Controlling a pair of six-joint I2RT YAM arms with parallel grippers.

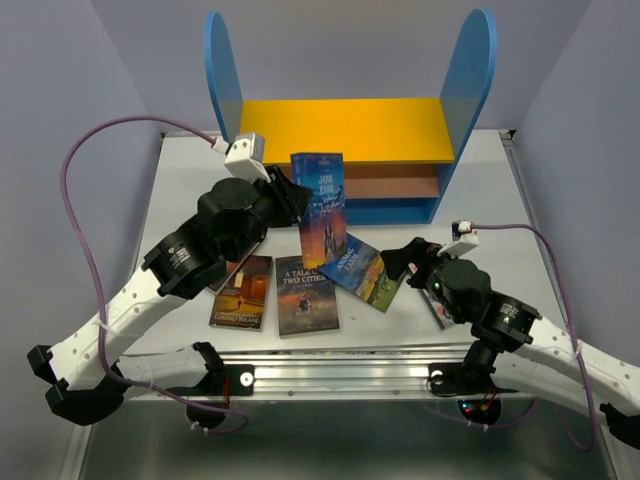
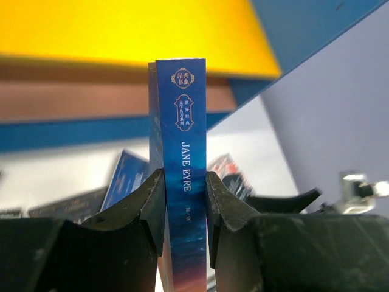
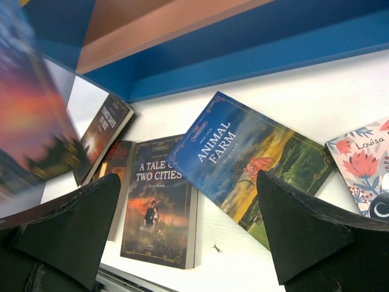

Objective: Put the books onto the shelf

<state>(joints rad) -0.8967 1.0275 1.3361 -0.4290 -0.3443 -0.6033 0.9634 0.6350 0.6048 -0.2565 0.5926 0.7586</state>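
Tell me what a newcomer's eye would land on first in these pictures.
The blue Jane Eyre paperback is held upright, pinched across its spine by the left gripper, just in front of the shelf with its bright yellow board and tall blue side panels. Near it, A Tale of Two Cities and Animal Farm lie flat on the table, with the right gripper open above them.

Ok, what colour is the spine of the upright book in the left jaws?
Deep blue, white JANE EYRE lettering on the paperback's spine; clearest in left wrist view.
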